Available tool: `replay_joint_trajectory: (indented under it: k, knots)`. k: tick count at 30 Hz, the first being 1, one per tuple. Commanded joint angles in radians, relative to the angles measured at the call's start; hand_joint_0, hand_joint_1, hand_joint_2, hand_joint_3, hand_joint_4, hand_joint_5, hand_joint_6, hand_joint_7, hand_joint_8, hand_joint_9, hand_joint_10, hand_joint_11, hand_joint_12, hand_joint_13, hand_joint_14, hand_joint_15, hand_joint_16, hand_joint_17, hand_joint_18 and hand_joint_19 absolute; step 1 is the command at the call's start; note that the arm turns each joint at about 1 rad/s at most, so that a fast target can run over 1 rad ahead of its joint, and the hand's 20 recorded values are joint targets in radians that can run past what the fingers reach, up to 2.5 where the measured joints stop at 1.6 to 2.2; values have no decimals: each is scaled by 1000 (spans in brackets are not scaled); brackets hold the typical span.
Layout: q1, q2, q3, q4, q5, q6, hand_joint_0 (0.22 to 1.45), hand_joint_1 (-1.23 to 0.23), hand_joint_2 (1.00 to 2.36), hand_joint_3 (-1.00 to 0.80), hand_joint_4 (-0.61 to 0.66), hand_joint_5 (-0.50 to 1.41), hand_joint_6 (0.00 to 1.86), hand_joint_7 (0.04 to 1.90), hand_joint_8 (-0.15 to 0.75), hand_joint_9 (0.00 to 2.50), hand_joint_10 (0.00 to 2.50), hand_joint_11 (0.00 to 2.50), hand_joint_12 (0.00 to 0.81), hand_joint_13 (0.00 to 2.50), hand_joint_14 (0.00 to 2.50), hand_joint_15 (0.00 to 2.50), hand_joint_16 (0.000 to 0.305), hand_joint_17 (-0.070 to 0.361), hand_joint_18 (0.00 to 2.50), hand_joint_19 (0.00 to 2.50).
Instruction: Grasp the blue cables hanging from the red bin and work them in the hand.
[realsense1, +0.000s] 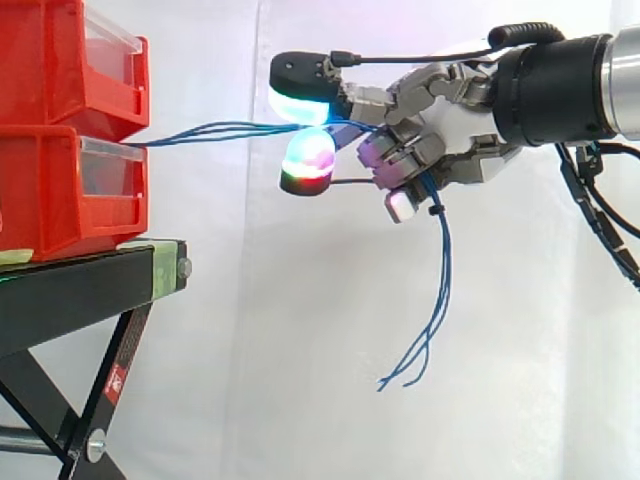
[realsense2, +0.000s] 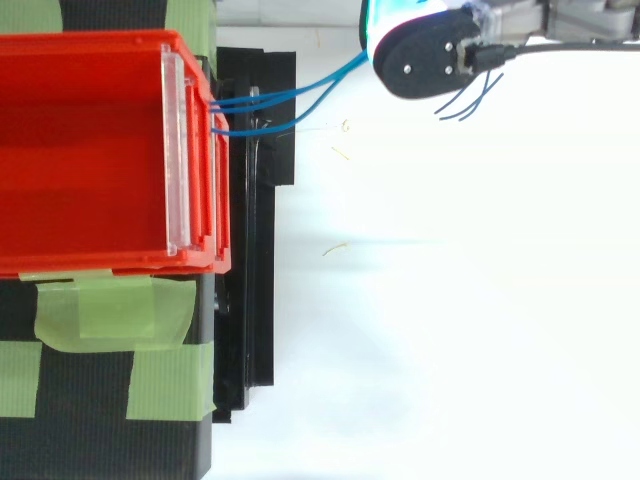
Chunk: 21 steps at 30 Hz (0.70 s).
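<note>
While fingers (realsense1: 308, 152) curl around blue cables (realsense1: 215, 131), strands stretched from red bin (realsense1: 55, 195), ends dangling below hand (realsense1: 455, 125)

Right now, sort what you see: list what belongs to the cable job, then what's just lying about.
Job: blue cables, gripped in curled fingers; hand; red bins, stacked, with the cables emerging at their front.
Lying about: black stand; green tape; white curtain.

arm (realsense1: 560, 85): level, pointing at the red bins (realsense1: 70, 120) | hand (realsense1: 450, 130): well out from their front, at their height | fingers (realsense1: 395, 165): curled round blue cables (realsense1: 220, 130) | pads (realsense1: 305, 108): cyan, green, magenta
</note>
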Motion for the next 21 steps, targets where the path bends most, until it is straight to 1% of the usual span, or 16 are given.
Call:
replay_joint_trajectory:
  k: [1,5,9,10,11,13,14,15,16,18,20,21]
  knots:
    - [0,0,-1,16,16,-28,774,-675,1000,-1000,251,183,738,1148,486,1061,2500,2500,718,1729,2500,1878,221,166,2190,561]
    - [4,-2,0,22,16,-43,771,-678,1000,-1000,250,185,728,1155,486,1061,2500,2500,718,1729,2500,1878,221,166,2190,561]
    - [12,-2,0,36,28,-54,770,-687,1000,-1000,253,180,718,1170,486,1061,2500,2500,718,1729,2500,1878,221,166,2190,561]
    - [16,-2,0,42,34,-60,773,-696,1000,-1000,248,177,718,1175,486,1061,2500,2500,718,1729,2500,1878,221,166,2190,561]
    - [16,-2,0,42,34,-60,786,-699,1000,-984,242,170,724,1172,486,1061,2500,2500,718,1729,2500,1878,221,166,2190,561]
    - [24,-2,0,48,41,-63,816,-710,1005,-895,240,159,739,1172,486,1061,2500,2500,718,1729,2500,1878,221,166,2190,561]
    - [26,-2,0,50,44,-63,852,-714,1008,-811,234,150,752,1177,486,1061,2500,2500,718,1729,2500,1878,221,166,2190,561]
    - [30,-2,0,51,48,-63,858,-713,1010,-772,234,146,762,1170,486,1061,2500,2500,718,1729,2500,1878,221,166,2190,561]
    - [33,-2,0,53,51,-62,884,-716,1013,-682,230,126,805,1149,486,1061,2500,2500,718,1729,2500,1878,221,166,2190,561]
    - [39,0,0,60,61,-59,896,-715,1015,-616,231,97,859,1131,486,1061,2500,2500,718,1729,2500,1878,221,166,2190,561]
    - [41,0,2,62,64,-57,905,-705,1018,-527,225,55,931,1095,486,1061,2500,2500,718,1729,2500,1878,221,166,2190,561]
    - [44,0,0,65,73,-49,910,-701,1018,-509,222,39,960,1077,486,1061,2500,2500,718,1729,2500,1878,221,166,2190,561]
